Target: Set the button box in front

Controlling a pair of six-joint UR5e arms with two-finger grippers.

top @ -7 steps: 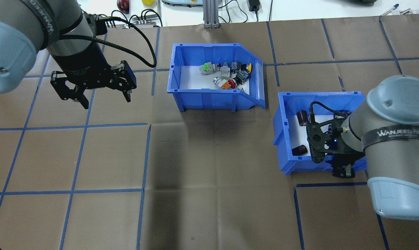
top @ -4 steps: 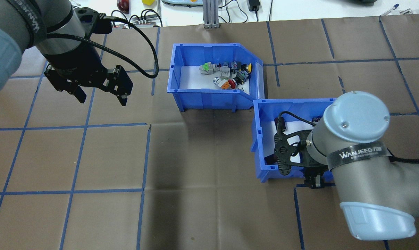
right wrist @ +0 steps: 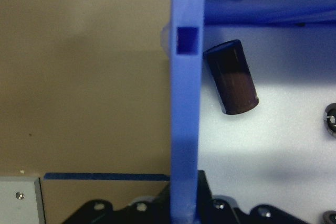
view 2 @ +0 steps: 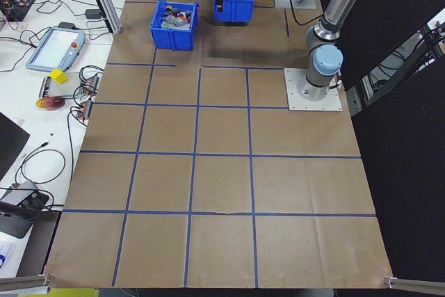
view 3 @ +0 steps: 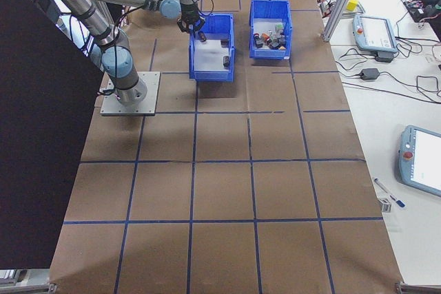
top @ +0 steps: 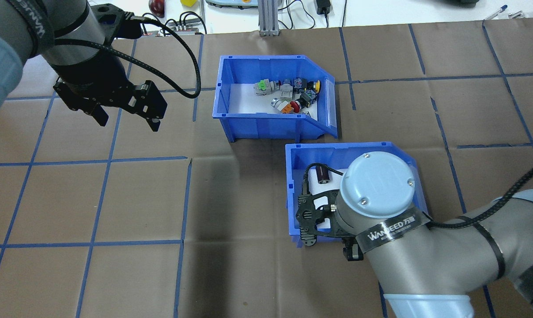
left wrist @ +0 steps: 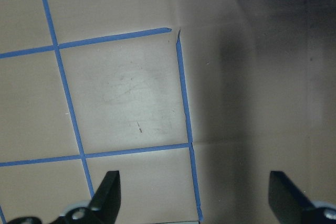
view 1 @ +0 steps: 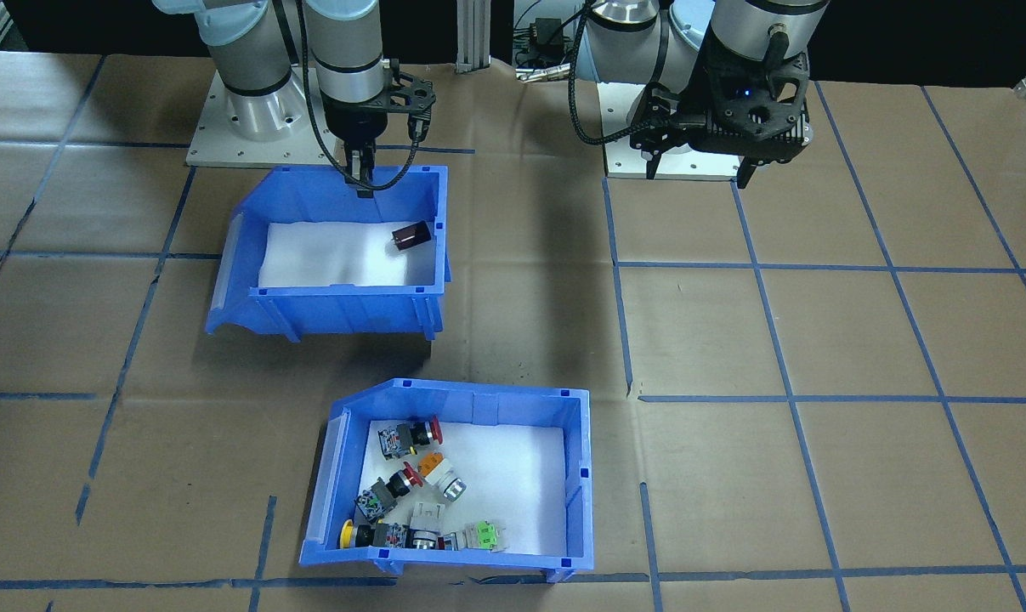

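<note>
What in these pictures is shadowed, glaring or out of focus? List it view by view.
Overhead exterior: a broad dark shadow crosses the paper in front of the button box. Front-facing: the other bin has washed-out white foam. Left wrist: a bright patch on the paper, with dark shadow to its right. Right wrist: the bin wall is close and soft; the dark cylinder is slightly blurred.

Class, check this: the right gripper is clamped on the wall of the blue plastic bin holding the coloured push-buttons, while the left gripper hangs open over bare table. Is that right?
One detail is wrong. The right gripper is clamped on the wall of the other blue plastic bin, the one holding dark cylinders, as the overhead view shows. The blue plastic bin of coloured push-buttons stands untouched. The left gripper does hang open over bare table.
</note>
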